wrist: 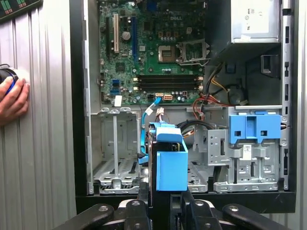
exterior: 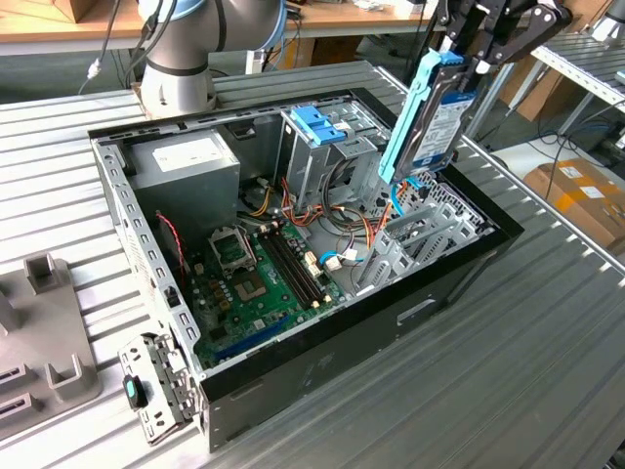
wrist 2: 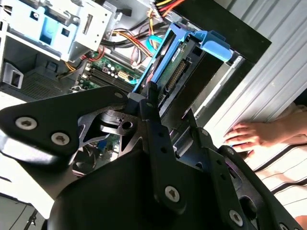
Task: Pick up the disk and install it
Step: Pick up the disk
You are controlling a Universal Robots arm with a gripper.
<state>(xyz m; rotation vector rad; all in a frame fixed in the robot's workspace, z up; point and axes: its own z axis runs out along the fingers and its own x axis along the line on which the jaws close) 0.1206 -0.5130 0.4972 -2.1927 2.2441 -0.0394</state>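
We see one arm [exterior: 181, 49], one gripper [exterior: 471, 59] and one disk [exterior: 435, 112]. The gripper is clenched on the disk, and in the first wrist view its two fingers [wrist: 144, 194] press on the disk's [wrist: 170, 163] two flat sides. The disk hangs on edge, tilted, with its light-blue rails along its long edges. In the exterior view it is over the far right part of the one open case [exterior: 371, 303], its lower end dipping towards the case's inside. We cannot tell whether that end touches anything.

The case lies on its side on a slatted metal table [exterior: 547, 322]. Inside it we count one board [exterior: 244, 283], which lies flat on the near side, and one grey power supply [exterior: 186, 166], which sits far and to the exterior view's left. We also count one metal cage [exterior: 303, 171], far and about midway, with one blue handle [exterior: 317, 125] on top. In the first wrist view, one bare metal bay [wrist: 115, 143] stands beside the disk, on the side away from the handle [wrist: 254, 127].

In the second wrist view the gripper [wrist 2: 168, 112] holds the disk [wrist 2: 184, 62] above the case's wall. One hand [wrist 2: 247, 135] lies on the table just outside that wall. The first wrist view also shows one hand [wrist: 12, 100] on the table, well apart from the case. One grey fixture [exterior: 44, 332] stands on the table at the exterior view's near left.
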